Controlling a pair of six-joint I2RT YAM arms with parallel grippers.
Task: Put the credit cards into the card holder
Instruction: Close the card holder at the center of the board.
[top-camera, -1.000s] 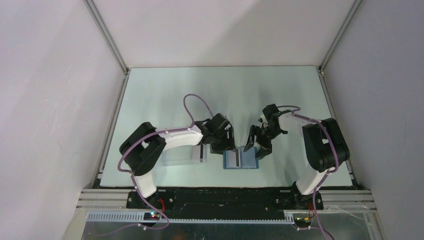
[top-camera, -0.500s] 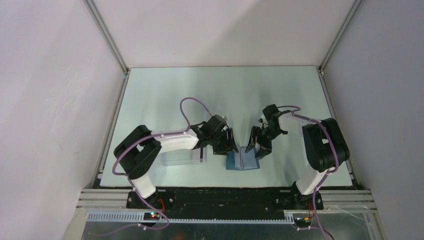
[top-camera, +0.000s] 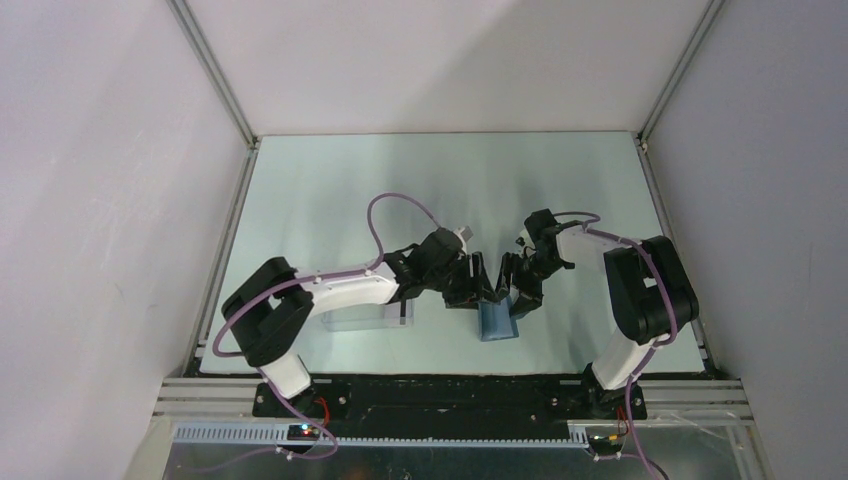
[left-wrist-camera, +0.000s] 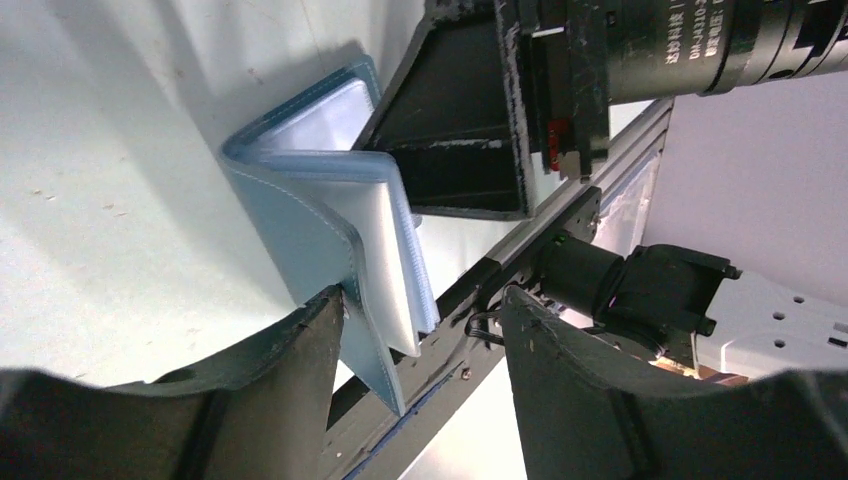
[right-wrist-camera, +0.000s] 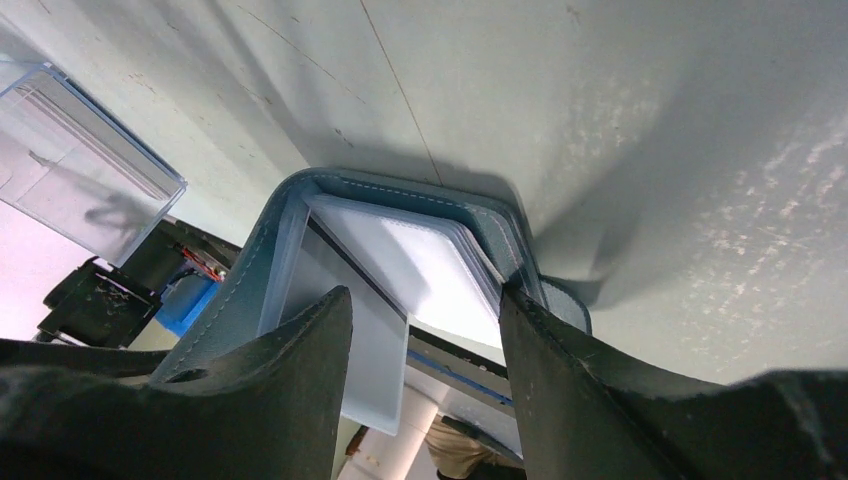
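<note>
The teal-blue card holder (top-camera: 497, 322) stands half folded on the table near the front edge, white inner sleeves (left-wrist-camera: 385, 250) showing in its V. My left gripper (top-camera: 480, 287) (left-wrist-camera: 425, 300) is open. One of its fingers (left-wrist-camera: 300, 360) touches the edge of the raised left flap, while the other stands free. My right gripper (top-camera: 512, 298) (right-wrist-camera: 425, 295) is open too and straddles the sleeves (right-wrist-camera: 420, 265); one of its fingertips (right-wrist-camera: 520, 310) rests against the right flap. The credit cards (top-camera: 401, 312) lie flat in a clear box to the left.
The clear plastic box (top-camera: 362, 314) (right-wrist-camera: 70, 165) sits under my left forearm, close to the holder. The table's front rail (top-camera: 450, 385) runs just in front of the holder. Both grippers crowd together over the holder.
The holder lay open flat; my left gripper has moved right and tipped its left flap up, so it now stands half folded. Both grippers' jaws have narrowed slightly. The right arm has barely moved.
</note>
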